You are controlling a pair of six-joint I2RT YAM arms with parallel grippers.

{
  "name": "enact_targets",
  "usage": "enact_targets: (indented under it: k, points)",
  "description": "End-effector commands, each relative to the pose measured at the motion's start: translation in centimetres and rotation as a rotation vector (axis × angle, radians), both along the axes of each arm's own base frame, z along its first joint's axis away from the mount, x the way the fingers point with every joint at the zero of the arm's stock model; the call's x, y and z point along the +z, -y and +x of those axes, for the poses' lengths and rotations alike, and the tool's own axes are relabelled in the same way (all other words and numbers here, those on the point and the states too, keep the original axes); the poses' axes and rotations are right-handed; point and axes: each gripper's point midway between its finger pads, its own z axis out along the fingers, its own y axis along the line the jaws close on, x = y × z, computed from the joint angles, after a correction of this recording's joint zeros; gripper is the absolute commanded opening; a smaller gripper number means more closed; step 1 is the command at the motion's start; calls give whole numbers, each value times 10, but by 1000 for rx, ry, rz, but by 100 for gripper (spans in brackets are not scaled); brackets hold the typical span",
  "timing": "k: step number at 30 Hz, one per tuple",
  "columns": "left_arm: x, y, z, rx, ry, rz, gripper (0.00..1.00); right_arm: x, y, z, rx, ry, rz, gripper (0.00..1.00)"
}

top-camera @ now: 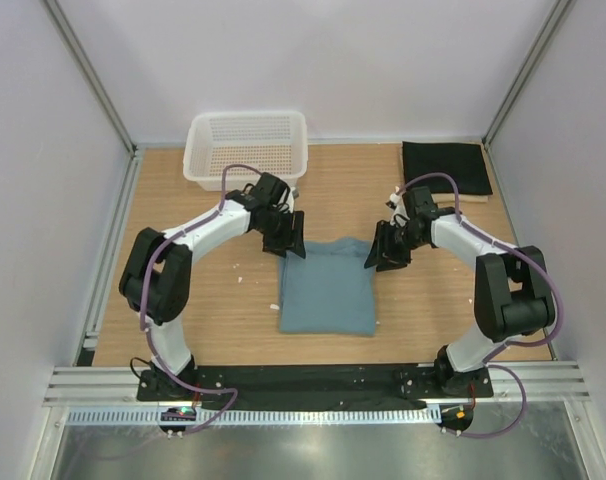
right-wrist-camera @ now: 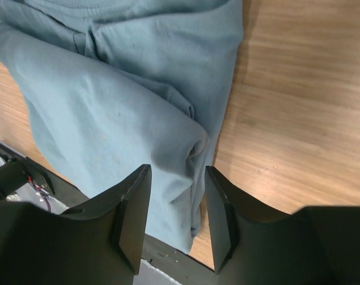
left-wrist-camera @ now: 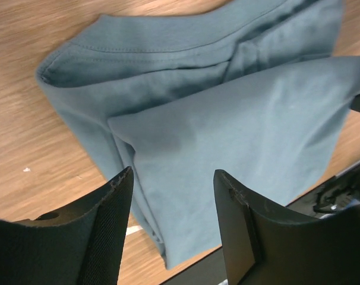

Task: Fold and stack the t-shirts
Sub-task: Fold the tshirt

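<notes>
Wooden table [top-camera: 223, 300] spans the cell. Dusty teal t-shirt [top-camera: 328, 290], folded to a rough rectangle, lies flat at table centre btwn the two arms. White mesh basket [top-camera: 245, 116] sits at far left. Black t-shirt [top-camera: 445, 165], folded, at far-right corner, well apart from the teal one. Left gripper [left-wrist-camera: 174, 178] at teal shirt's far-left corner, jaws apart, nothing btwn them. Right gripper [right-wrist-camera: 177, 172] at far-right corner, jaws parted narrower, clamping nothing; fabric lies beneath.
</notes>
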Motion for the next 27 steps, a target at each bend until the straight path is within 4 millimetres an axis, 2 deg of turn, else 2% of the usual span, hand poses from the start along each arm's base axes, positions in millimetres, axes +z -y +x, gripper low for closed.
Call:
enact_targets:
  k: [1, 8, 14, 16, 19, 20, 21, 23, 26, 27]
  points:
    - [-1, -6, 9, -49, 29, 51, 58, 13, -5, 23, 47, 87, 19, 48]
    - [-18, -6, 14, -59, -2, 93, 60, 5, -12, 28, 56, 60, 54, 51]
    - [-32, 1, 17, -67, -37, 83, 56, 0, -15, 33, 52, 50, 57, 45]
    - [-32, 3, 20, -71, -35, 77, 52, -1, -14, 35, 52, 45, 56, 39]
    - [-31, 5, 23, -71, -31, 69, 37, 3, -16, 39, 51, 46, 60, 24]
    - [-27, 6, 25, -70, -19, 65, 25, 6, -17, 40, 53, 45, 63, 21]
    - [-24, 6, 26, -67, -13, 62, 19, 8, -17, 39, 53, 45, 63, 14]
    - [-15, 8, 27, -56, -7, 45, 6, 16, -16, 35, 51, 47, 53, 10]
    - [3, 10, 20, -43, 4, 6, 0, 32, -16, 23, 56, 68, 45, 3]
    - [18, 10, 17, -27, 23, -17, 0, 36, -17, 20, 55, 75, 42, 2]
